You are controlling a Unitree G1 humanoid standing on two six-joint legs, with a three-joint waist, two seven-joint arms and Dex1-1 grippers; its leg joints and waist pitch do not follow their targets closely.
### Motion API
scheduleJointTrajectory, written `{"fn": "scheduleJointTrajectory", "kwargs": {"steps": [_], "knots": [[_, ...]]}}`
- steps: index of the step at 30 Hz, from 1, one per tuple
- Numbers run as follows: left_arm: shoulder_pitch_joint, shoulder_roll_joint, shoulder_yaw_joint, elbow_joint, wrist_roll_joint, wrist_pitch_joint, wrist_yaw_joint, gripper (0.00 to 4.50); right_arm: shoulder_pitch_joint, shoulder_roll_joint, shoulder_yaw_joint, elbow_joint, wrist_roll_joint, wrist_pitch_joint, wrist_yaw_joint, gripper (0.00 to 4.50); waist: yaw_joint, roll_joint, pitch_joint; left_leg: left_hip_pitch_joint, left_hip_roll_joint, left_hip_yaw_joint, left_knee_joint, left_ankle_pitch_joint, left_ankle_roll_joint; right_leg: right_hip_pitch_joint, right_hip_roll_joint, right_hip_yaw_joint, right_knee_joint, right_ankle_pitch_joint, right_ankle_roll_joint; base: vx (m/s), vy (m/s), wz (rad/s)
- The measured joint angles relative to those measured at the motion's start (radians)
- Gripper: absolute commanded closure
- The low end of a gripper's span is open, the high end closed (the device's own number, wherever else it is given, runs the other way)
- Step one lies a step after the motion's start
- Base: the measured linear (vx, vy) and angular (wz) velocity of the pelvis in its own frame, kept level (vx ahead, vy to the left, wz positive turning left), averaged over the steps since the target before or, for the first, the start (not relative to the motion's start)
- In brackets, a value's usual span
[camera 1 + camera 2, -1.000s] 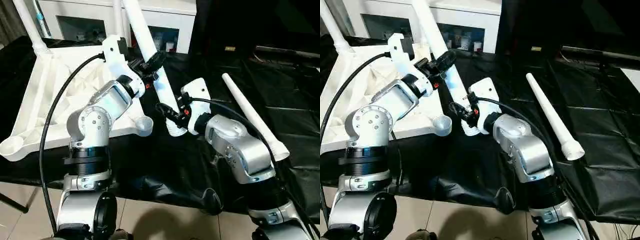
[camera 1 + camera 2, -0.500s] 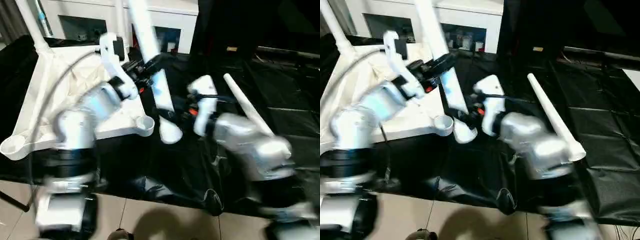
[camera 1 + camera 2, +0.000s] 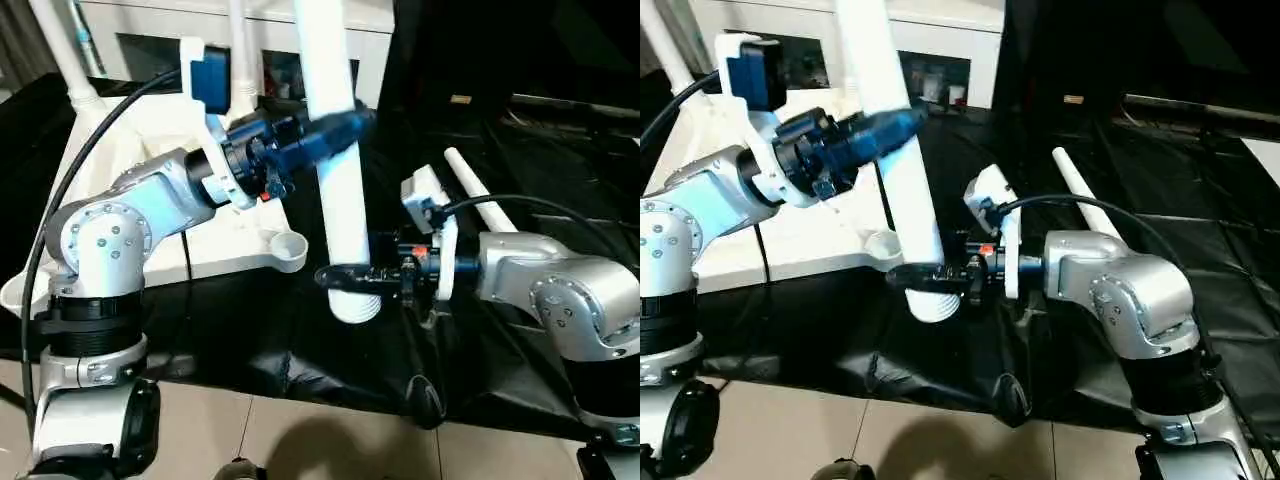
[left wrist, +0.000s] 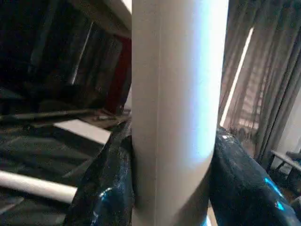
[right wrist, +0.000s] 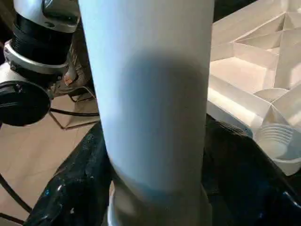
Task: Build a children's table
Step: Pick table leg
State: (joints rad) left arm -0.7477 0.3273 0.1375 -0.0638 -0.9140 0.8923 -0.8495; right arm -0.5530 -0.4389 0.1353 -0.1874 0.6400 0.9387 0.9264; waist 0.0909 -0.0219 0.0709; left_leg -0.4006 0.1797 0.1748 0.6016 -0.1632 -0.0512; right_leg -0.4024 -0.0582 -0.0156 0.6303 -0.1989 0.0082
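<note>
Closest to the front edge of the black-covered bench [image 3: 520,130], the right gripper [image 3: 345,277] reaches in sideways and has its black fingers [image 5: 70,188] clasped around the threaded lower end of a white table leg [image 3: 335,170]. The leg stands almost upright, its bottom end hanging well above the black cover, beside the near corner socket [image 3: 288,245] of the upturned white tabletop [image 3: 120,150]; the socket sits open with its ribbed inside showing.

Higher up the same leg, the left gripper [image 3: 335,133] pinches the shaft from the side, a finger [image 4: 101,188] pressed against each flank.

The tabletop lies ribbed side up on the left part of the bench. At its far edge two more legs stand in their sockets, one at the far left corner [image 3: 55,50], the other [image 3: 237,40] further along.

On the right part of the bench a fourth leg [image 3: 470,185] lies flat, partly hidden behind the right arm.

Past the bench stands a white cabinet [image 3: 150,30] with glass doors.
</note>
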Motion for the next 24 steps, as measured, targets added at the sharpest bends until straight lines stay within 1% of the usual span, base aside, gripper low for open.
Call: {"fn": "scheduleJointTrajectory", "kwargs": {"steps": [4, 8, 13, 20, 24], "knots": [[0.002, 0.017, -0.039, 0.002, 0.044, -0.006, -0.017, 2.71, -0.008, -0.007, -0.006, 0.002, 0.0, 0.0, 0.004, 1.43, -0.001, 0.0, 0.0, 0.0, 0.0, 0.0, 0.0, 0.0, 0.0, 0.0, 0.0, 0.0, 0.0, 0.0, 0.0, 0.0, 0.0, 0.0], [0.002, 0.02, -0.046, 0.021, 0.047, -0.013, -0.032, 2.71, -0.032, -0.018, -0.009, 0.002, 0.01, 0.0, 0.015, 1.43, -0.002, 0.0, 0.0, 0.0, 0.0, 0.0, 0.0, 0.0, 0.0, 0.0, 0.0, 0.0, 0.0, 0.0, 0.0, 0.0, 0.0, 0.0], [0.002, 0.025, -0.049, 0.032, 0.05, -0.028, -0.041, 2.71, -0.032, -0.018, -0.007, 0.002, 0.018, 0.001, 0.022, 1.43, -0.001, 0.0, 0.0, 0.0, 0.0, 0.0, 0.0, 0.0, 0.0, 0.0, 0.0, 0.0, 0.0, 0.0, 0.0, 0.0, 0.0, 0.0], [0.002, 0.026, -0.061, 0.039, 0.066, -0.039, -0.063, 2.71, -0.032, -0.016, 0.016, 0.003, 0.017, 0.012, 0.023, 1.43, -0.001, 0.0, 0.0, 0.0, 0.0, 0.0, 0.0, 0.0, 0.0, 0.0, 0.0, 0.0, 0.0, 0.0, 0.0, 0.0, 0.0, 0.0], [0.002, 0.029, -0.081, 0.035, 0.066, -0.04, -0.077, 2.71, -0.032, -0.007, 0.029, 0.007, 0.018, 0.012, 0.023, 1.43, -0.001, 0.0, 0.0, 0.0, 0.0, 0.0, 0.0, 0.0, 0.0, 0.0, 0.0, 0.0, 0.0, 0.0, 0.0, 0.0, 0.0, 0.0]]}}
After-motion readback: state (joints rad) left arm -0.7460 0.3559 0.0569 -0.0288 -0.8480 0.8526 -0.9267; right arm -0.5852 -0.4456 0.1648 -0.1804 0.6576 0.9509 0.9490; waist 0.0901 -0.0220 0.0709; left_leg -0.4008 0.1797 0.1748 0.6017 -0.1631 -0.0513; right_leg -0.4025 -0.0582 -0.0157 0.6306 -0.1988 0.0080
